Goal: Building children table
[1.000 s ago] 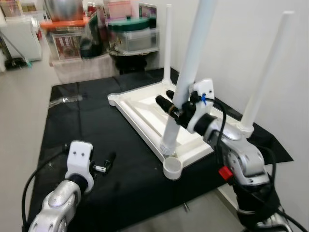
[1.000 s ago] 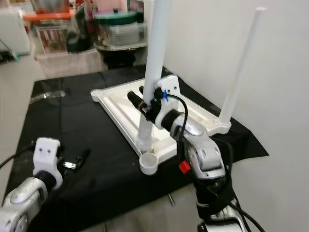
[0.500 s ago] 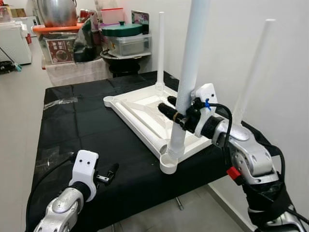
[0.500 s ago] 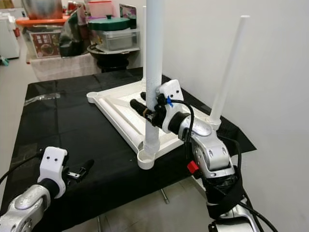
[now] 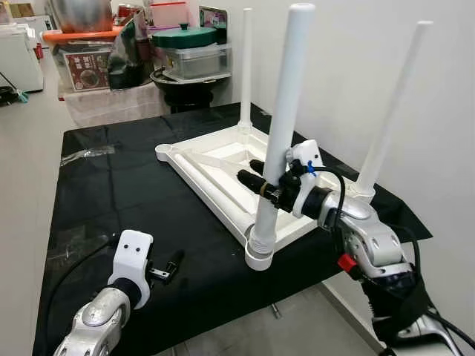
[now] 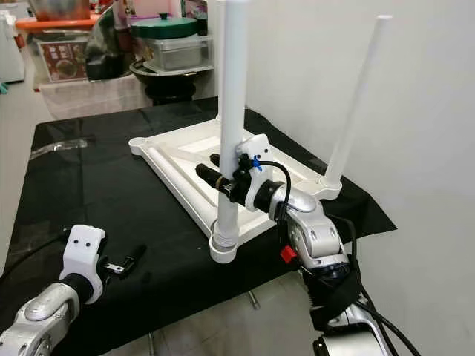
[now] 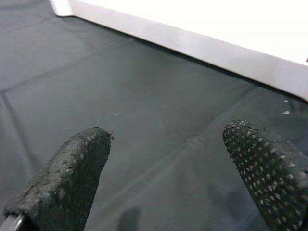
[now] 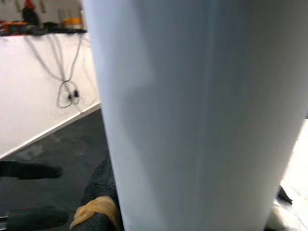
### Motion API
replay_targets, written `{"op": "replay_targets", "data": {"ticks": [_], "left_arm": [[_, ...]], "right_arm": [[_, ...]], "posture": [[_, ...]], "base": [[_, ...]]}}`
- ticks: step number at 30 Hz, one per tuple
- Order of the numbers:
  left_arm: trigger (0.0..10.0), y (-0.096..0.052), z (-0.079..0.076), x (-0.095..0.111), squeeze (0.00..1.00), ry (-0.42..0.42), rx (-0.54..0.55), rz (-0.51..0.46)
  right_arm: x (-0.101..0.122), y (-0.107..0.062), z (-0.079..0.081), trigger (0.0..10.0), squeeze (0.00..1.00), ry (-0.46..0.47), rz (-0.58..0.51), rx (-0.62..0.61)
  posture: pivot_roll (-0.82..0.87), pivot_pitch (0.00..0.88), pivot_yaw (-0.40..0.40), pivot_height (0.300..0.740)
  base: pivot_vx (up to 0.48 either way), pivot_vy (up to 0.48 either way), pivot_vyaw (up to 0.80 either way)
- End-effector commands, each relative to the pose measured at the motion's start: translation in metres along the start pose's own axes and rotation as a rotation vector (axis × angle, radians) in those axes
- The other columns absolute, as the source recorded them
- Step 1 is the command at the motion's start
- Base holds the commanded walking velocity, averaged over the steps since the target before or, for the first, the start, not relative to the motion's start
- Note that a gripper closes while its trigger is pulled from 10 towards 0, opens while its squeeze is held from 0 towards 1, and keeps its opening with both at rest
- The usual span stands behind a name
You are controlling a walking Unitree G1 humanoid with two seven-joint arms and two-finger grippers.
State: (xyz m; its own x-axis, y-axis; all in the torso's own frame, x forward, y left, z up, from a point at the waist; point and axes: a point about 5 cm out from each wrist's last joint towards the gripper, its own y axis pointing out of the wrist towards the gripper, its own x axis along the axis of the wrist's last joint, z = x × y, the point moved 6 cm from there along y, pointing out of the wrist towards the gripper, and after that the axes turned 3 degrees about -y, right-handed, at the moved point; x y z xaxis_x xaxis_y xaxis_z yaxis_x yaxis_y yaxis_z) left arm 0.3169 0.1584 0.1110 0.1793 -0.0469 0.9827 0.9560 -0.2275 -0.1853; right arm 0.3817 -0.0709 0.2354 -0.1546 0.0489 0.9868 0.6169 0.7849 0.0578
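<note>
Right pincer [image 5: 272,187] grips leg [image 5: 280,133], upright in near corner socket [image 5: 258,257]; left pincer [image 5: 172,261] released, far off.

Silver jointed arms, white wrist housings, black cables, dotted black gripper fingers [image 7: 62,187].
</note>
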Motion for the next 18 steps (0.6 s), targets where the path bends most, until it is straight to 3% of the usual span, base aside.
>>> {"op": "replay_targets", "data": {"ticks": [1,18], "left_arm": [[10.0,-0.001,0.000,-0.001,0.00,0.002,0.001,0.005],[10.0,0.000,0.001,0.000,0.00,-0.005,0.005,0.006]], "right_arm": [[-0.006,0.002,0.003,10.0,0.00,0.015,0.012,0.028],[-0.023,-0.005,0.013,10.0,0.00,0.027,0.046,0.106]], "posture": [[0.10,0.000,-0.035,0.740],[0.10,0.000,-0.030,0.740]], "base": [[0.000,0.000,0.00],[0.000,0.000,0.00]]}}
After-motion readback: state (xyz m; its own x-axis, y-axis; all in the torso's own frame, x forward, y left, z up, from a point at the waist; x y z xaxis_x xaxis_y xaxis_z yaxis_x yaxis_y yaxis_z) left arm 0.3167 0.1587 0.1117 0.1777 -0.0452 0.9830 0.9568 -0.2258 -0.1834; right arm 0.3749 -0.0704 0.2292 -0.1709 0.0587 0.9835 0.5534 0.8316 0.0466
